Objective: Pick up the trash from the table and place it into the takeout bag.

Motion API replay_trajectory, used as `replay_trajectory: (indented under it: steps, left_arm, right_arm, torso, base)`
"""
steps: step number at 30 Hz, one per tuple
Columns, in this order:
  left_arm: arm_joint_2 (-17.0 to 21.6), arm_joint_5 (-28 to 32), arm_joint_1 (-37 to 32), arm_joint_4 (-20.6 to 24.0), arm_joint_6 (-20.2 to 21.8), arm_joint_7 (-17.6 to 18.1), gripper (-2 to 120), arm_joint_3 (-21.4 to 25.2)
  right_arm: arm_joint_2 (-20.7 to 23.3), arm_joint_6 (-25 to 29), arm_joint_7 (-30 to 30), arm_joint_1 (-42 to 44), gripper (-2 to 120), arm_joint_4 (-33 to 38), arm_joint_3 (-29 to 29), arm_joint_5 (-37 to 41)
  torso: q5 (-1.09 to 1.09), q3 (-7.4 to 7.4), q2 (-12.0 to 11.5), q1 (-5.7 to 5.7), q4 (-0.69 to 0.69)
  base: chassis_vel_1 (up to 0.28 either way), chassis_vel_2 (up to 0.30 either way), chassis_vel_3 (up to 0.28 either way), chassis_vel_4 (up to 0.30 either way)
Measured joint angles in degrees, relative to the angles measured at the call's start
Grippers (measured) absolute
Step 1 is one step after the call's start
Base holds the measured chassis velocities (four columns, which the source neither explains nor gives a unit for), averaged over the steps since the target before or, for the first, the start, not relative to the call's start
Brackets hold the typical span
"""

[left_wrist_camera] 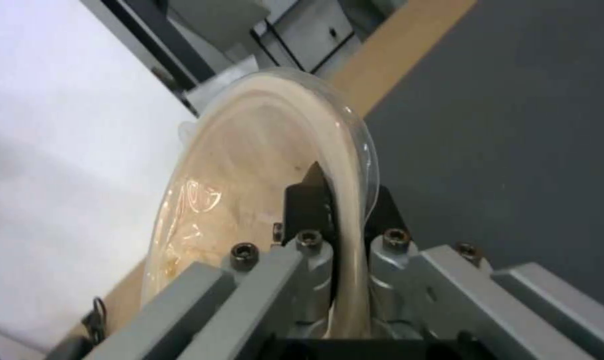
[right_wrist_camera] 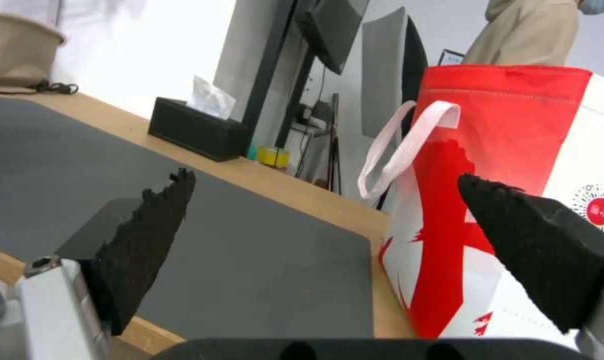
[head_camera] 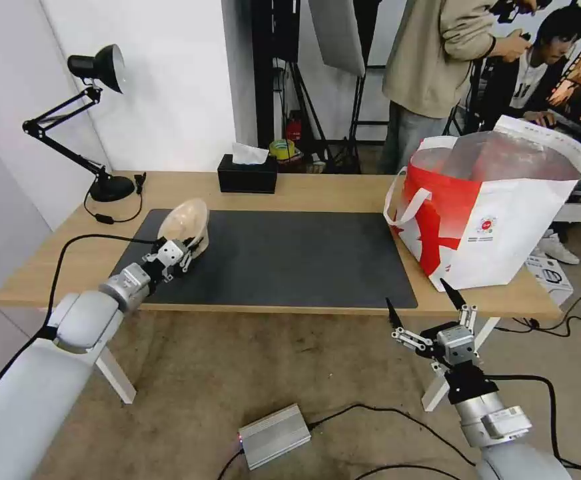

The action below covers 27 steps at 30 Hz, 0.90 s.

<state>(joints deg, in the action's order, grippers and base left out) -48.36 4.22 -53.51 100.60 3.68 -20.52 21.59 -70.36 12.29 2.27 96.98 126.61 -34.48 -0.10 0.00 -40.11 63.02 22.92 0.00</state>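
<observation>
Item: beige lidded bowl point(head_camera: 185, 223), tipped on edge above the left end of the grey mat point(head_camera: 270, 257), its rim clenched in the left gripper point(head_camera: 182, 252).
Destination: takeout bag point(head_camera: 490, 213), open-mouthed, at the tabletop's point(head_camera: 330, 190) right end, well apart from the bowl.
Right gripper point(head_camera: 424, 299): spread wide, holding nothing, below the tabletop's front edge near the bag.
Step, as judged: pickup complete, transfer pending. Next move calls for carrying the bowl across and over the bag's mouth.

glossy clear plastic lid point(left_wrist_camera: 262, 165) on beige bowl; light wood table point(head_camera: 317, 190); matt grey mat point(head_camera: 284, 257); plastic-lined bag point(head_camera: 497, 220).
</observation>
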Motion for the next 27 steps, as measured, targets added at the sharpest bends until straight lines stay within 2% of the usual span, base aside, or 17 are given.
replay_trajectory:
  steps: [13, 19, 27]
  left_arm:
    - [4.33, 5.63, 2.31, 6.43, -0.46, 2.24, 0, -1.3]
    - [5.36, 8.01, 7.65, 8.77, -0.33, 4.21, 0, -6.15]
    - [5.26, 9.32, 13.91, 8.37, -0.12, 6.83, 0, -12.84]
  right_arm:
    - [0.0, 0.0, 0.0, 0.0, 100, 0.0, 0.0, 0.0]
    - [0.0, 0.0, 0.0, 0.0, 100, 0.0, 0.0, 0.0]
    - [0.0, 0.0, 0.0, 0.0, 100, 0.0, 0.0, 0.0]
  torso:
    - [0.0, 0.0, 0.0, 0.0, 0.0]
    - [0.01, 0.0, 0.0, 0.0, -0.01]
    - [0.01, 0.0, 0.0, -0.01, 0.0]
  base:
    - [0.0, 0.0, 0.0, 0.0]
    - [0.0, 0.0, 0.0, 0.0]
    - [0.0, 0.0, 0.0, 0.0]
